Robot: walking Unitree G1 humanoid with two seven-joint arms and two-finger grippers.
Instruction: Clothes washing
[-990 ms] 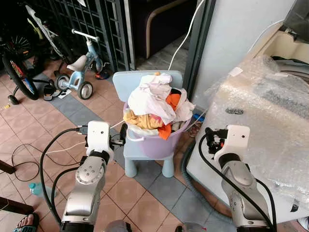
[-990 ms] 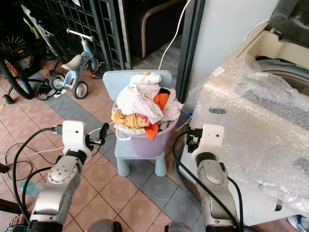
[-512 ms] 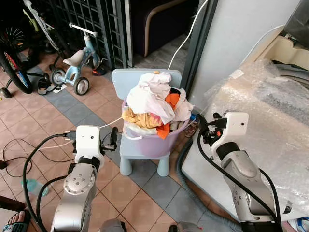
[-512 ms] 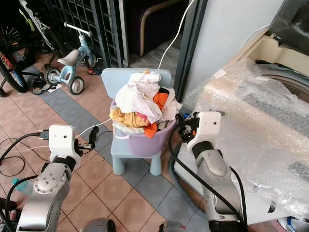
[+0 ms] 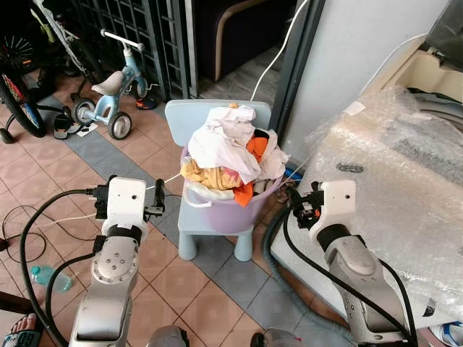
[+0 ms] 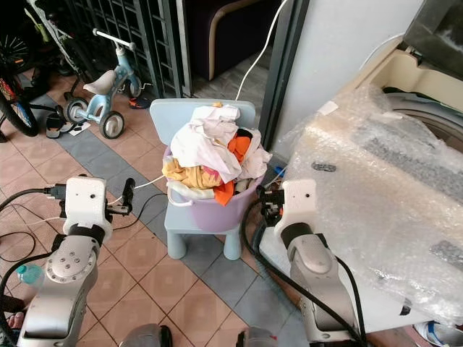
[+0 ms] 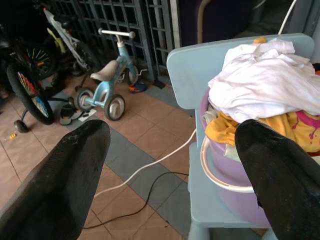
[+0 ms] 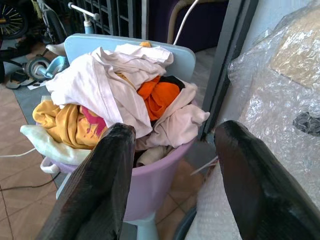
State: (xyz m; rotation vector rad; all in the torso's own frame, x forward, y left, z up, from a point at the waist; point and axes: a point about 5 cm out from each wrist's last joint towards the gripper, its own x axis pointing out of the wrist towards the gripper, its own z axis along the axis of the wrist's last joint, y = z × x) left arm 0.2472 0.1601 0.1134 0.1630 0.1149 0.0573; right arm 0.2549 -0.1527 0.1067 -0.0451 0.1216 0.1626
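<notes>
The left hand [image 5: 155,201] and right hand [image 5: 298,204] are held wide open and empty on either side of the lilac laundry basket [image 5: 231,211], which is heaped with clothes [image 5: 226,148] on a small blue chair [image 5: 189,225]. If the basket is gripped unevenly, it could be tipped off the chair and the loose top garments spilled.

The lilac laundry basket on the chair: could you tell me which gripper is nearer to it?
Right. The right gripper sits close beside the lilac basket; the left gripper hangs farther off, to the left of the blue chair.

Clothes [image 5: 230,148] in basket [image 5: 242,213] on chair [image 5: 210,224], tricycle [image 5: 108,87] behind-left, wrapped machine [image 5: 398,181] right.
</notes>
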